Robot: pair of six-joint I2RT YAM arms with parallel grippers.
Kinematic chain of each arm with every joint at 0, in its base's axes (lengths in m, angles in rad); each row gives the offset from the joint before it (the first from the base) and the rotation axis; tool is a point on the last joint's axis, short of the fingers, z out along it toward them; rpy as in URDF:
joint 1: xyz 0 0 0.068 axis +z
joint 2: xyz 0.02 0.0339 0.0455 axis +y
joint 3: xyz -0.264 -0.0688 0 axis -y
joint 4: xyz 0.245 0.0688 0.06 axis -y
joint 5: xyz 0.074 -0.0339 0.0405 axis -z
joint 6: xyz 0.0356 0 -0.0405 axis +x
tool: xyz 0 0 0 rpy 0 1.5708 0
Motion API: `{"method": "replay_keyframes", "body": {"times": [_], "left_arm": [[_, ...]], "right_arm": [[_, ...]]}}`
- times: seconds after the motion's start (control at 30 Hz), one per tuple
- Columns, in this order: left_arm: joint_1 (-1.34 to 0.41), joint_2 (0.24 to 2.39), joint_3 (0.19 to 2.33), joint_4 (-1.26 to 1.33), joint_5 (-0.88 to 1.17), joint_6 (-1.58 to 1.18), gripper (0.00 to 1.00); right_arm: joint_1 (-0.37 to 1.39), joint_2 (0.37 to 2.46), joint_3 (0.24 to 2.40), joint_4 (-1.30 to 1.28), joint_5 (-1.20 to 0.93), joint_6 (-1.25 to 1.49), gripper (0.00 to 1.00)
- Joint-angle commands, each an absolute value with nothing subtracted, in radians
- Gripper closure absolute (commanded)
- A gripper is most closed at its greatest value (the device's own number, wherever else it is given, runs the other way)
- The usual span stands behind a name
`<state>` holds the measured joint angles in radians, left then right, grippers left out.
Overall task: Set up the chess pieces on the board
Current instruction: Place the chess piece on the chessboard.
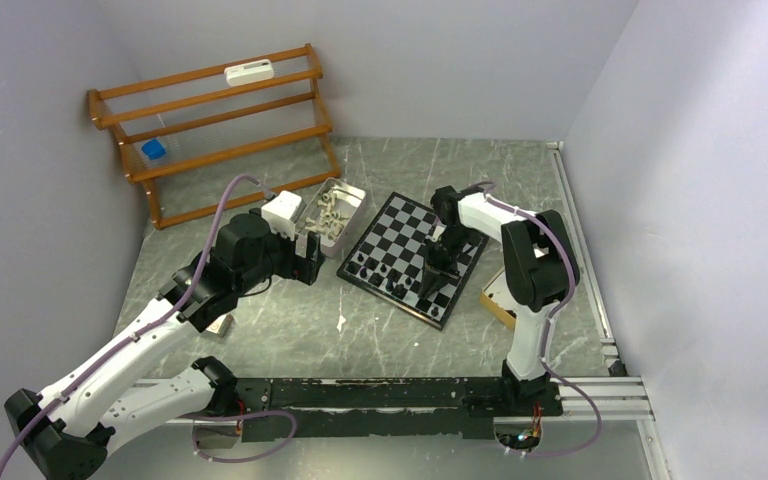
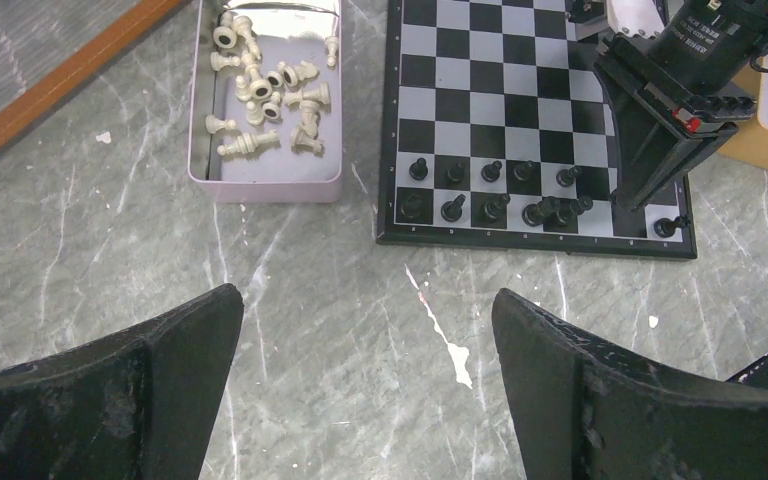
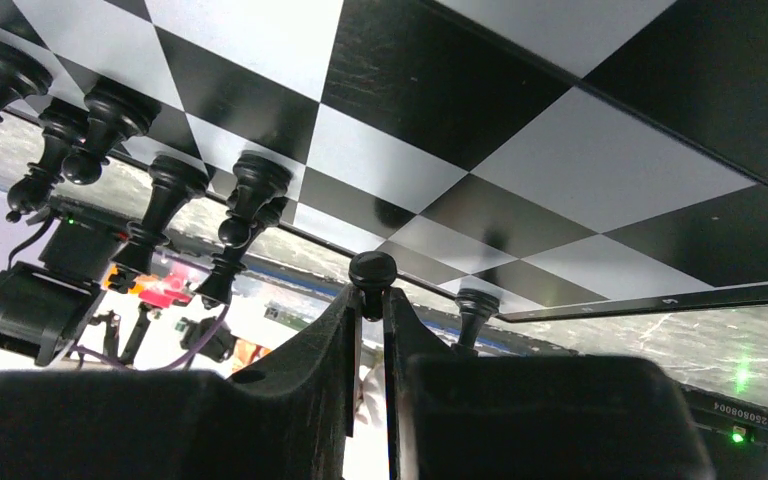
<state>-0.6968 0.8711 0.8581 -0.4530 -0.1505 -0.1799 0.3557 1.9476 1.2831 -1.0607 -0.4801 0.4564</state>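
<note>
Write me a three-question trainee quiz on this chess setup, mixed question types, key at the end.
1. True or false: the white pieces lie in the tray beside the board.
2. The left pincer is: A open, B shut on a knight, C out of view.
3. Fill in: the right pincer has a black ____ between its fingertips, just above the board.
Key: 1 true; 2 A; 3 pawn.

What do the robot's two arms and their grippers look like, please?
The left arm and right arm both have white tubular links, bulky black joints and a lilac cable alongside. The left gripper has broad, matte black, wedge-shaped fingers, scuffed at the edges. The right gripper is black too, tapering narrowly, with white lettering and a small red mark on its body.
</note>
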Motion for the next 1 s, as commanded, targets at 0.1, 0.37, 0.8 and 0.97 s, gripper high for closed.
{"method": "replay_keyframes", "body": {"times": [0.1,0.37,0.8,0.97], "left_arm": [[-0.702,0.857,0.861,-0.451,-0.162,-0.177,0.0],[-0.702,0.857,0.861,-0.451,-0.163,-0.177,0.0],[-0.702,0.854,0.861,-0.451,-0.165,-0.177,0.0],[-0.702,0.853,0.861,-0.451,-0.166,-0.177,0.0]], "right_arm": [[0.364,1.975,1.307,-1.061,-0.485,0.456,0.84],[0.364,1.995,1.329,-1.066,-0.497,0.445,0.83],[0.364,2.026,1.359,-1.075,-0.489,0.438,0.74],[0.364,2.021,1.377,-1.072,-0.499,0.438,0.73]]}}
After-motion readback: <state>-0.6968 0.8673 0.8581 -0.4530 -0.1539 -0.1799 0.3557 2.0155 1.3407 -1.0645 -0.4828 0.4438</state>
